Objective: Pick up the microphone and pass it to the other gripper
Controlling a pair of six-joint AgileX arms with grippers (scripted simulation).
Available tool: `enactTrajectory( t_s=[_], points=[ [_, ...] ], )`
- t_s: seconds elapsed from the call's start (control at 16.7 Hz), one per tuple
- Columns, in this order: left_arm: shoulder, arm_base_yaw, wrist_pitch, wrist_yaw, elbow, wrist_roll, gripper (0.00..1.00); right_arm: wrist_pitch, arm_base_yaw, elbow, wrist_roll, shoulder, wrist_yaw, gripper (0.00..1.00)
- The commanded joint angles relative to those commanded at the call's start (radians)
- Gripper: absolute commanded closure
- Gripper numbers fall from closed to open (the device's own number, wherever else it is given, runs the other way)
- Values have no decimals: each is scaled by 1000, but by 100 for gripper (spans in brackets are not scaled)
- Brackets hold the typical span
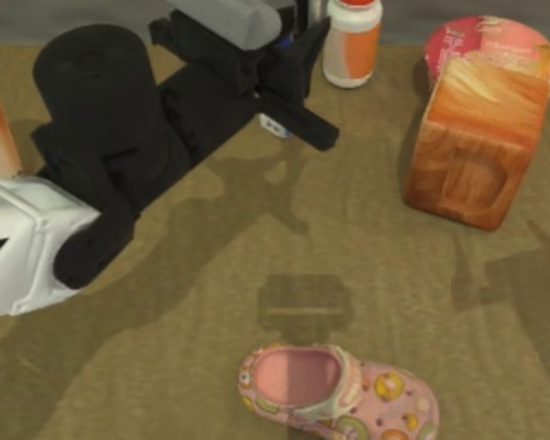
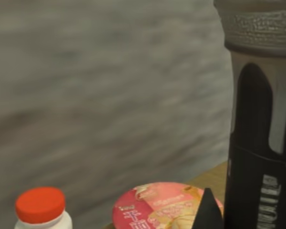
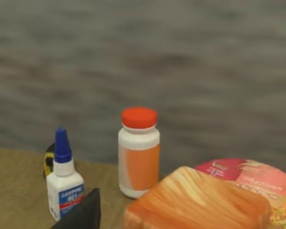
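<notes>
microphone (image 2: pixel 260 119) fills the right side of the left wrist view, pinched in the left gripper (image 1: pixel 289 87) at the table's far edge; white letters on its handle are unreadable. smaller glue bottle (image 3: pixel 64 183) reads "loctite". right gripper: cannot tell.

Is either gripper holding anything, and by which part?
Left gripper seems to grip the microphone by its black handle; contact is hidden. Right gripper: nothing seen held.
</notes>
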Motion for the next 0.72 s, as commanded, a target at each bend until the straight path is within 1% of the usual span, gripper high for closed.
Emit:
enactTrajectory(
  t_s=[0.24, 0.42, 0.6, 0.72],
  points=[
    [0, 0, 0, 0, 0, 0, 100, 97, 194, 189, -6, 338, 32, 0],
    [0, 0, 0, 0, 0, 0, 100, 162, 318, 314, -10, 532, 51, 0],
    [0, 0, 0, 0, 0, 0, 100, 214, 406, 407, -14, 658, 65, 0],
    [0, 0, 0, 0, 0, 0, 100, 232, 436, 440, -15, 701, 70, 0]
  ],
)
